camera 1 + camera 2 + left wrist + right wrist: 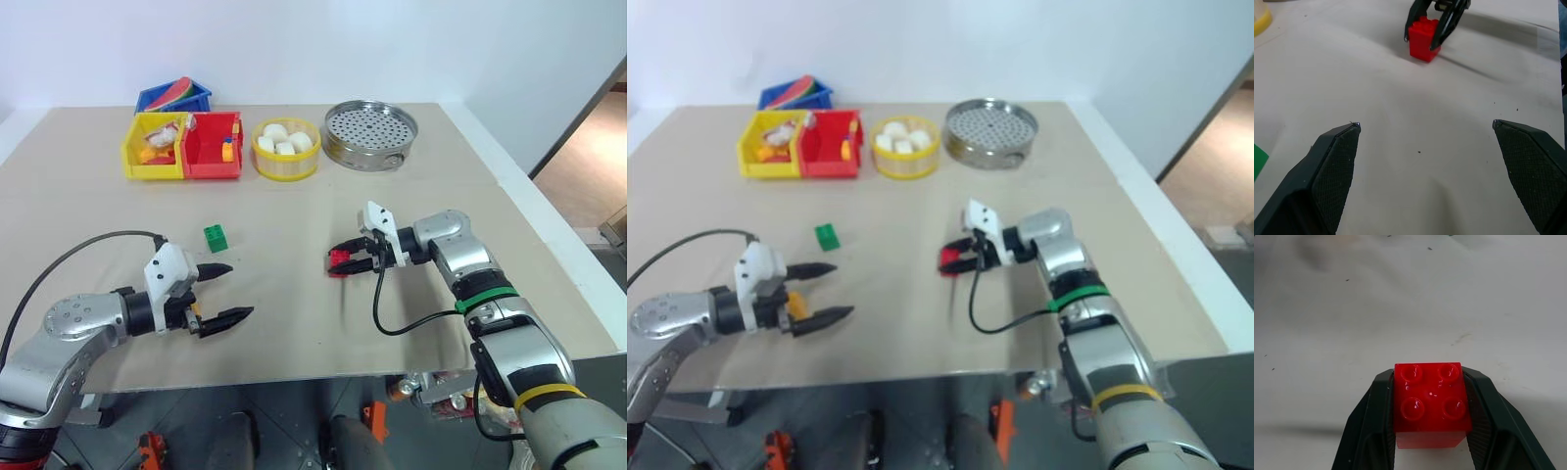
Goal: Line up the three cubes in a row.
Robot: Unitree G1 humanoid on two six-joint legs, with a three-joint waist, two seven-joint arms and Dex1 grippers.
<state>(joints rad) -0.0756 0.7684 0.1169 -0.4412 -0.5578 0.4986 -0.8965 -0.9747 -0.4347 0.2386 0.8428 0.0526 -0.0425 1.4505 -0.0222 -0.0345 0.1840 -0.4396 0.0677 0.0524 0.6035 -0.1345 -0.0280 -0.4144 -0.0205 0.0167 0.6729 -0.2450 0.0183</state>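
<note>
Holding: my right gripper [345, 262] is squeezed tight on the red cube [1431, 404], one black finger on each side, studs facing up at my wrist camera.
Red cube spot: it sits right between my right fingers, low over the tan table [294, 323]. I cannot tell if its bottom touches the table.
Left gripper: my left gripper [229, 292] has its two black fingers spread wide apart, with nothing between them. It hangs just above the table and points across at the right gripper.
Green cube: the green cube [216, 238] stands on the table just past my left fingertips, a bit toward the bins. It is well apart from the red cube.
Yellow-orange cube: I see something orange tucked by the base of my left fingers [795, 305], but I cannot tell what it is.
Far from both grippers: a yellow bin [132, 162], a red bin [211, 166] and a blue bin [157, 98] sit together, then a yellow bowl [285, 166] of white lumps [284, 137], then a metal steamer tray [370, 147].
</note>
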